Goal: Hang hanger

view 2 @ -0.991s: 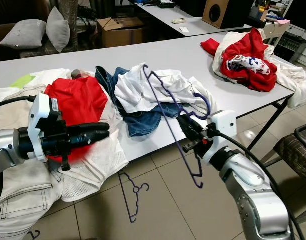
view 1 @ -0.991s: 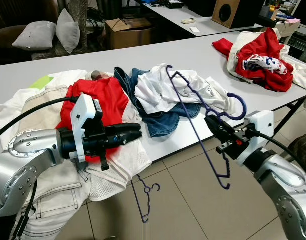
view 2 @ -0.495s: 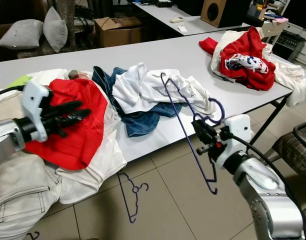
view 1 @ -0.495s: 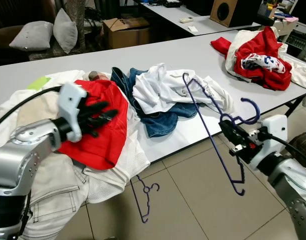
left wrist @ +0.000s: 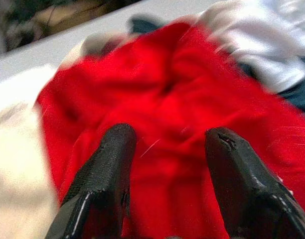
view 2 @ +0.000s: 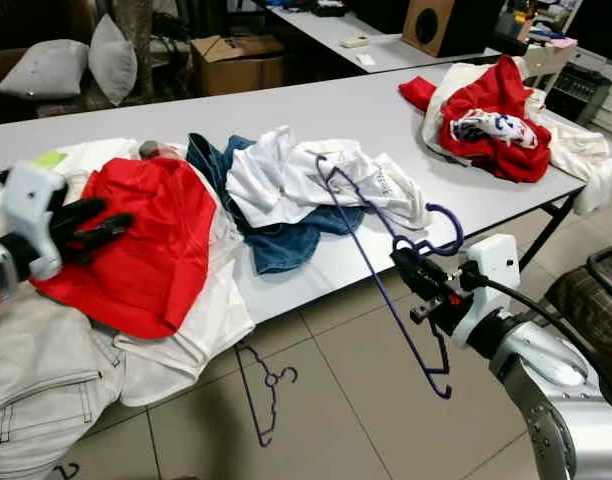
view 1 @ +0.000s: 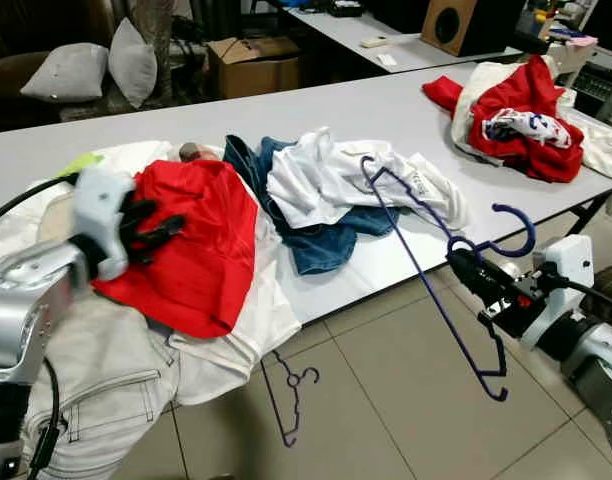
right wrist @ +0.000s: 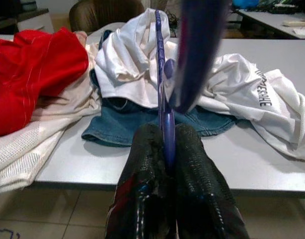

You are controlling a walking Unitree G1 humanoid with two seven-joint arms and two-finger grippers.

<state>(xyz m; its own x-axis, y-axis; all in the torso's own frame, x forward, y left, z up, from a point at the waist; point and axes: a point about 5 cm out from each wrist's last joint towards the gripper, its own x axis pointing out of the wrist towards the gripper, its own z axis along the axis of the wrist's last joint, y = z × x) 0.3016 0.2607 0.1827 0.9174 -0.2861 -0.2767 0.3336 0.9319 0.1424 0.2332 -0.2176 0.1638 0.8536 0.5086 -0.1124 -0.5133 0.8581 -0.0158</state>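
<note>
I read the right gripper (view 1: pixel 464 268) at about 4 o'clock in the head view, out past the near edge of the long grey table (view 1: pixel 406 105). Its two black fingers are pinched tight on the thin blue-purple plastic hanger (view 1: pixel 431 285), gripping it just below the hook. The hook curls up above the fingers; the triangular frame runs from a corner over the table edge at roughly 10 to 11 o'clock of the gripper down to a corner hanging over the tiled floor (view 1: pixel 386 410) at its 5 o'clock. In the right wrist view the hanger bar (right wrist: pixel 162 99) sits squeezed between the fingers (right wrist: pixel 145 164), no gap left.

The left gripper (view 1: pixel 151 222) is at 9 o'clock in the head view, over the crumpled red cloth garment (view 1: pixel 191 240) on the table. The left wrist view is blurred, but the fingers (left wrist: pixel 107 164) look well apart with nothing between them, the red cloth beyond.

At 3 o'clock of the red garment lie a rumpled white t-shirt (view 1: pixel 336 175) and blue denim (view 1: pixel 321 235) beneath it. A pale mesh and cream pile (view 1: pixel 116 360) drapes off the near table edge. A second thin purple hanger (view 1: pixel 286 395) lies flat on the floor at 6 o'clock. A red-and-white clothing heap (view 1: pixel 521 115) sits at the far end, 2 o'clock.
</note>
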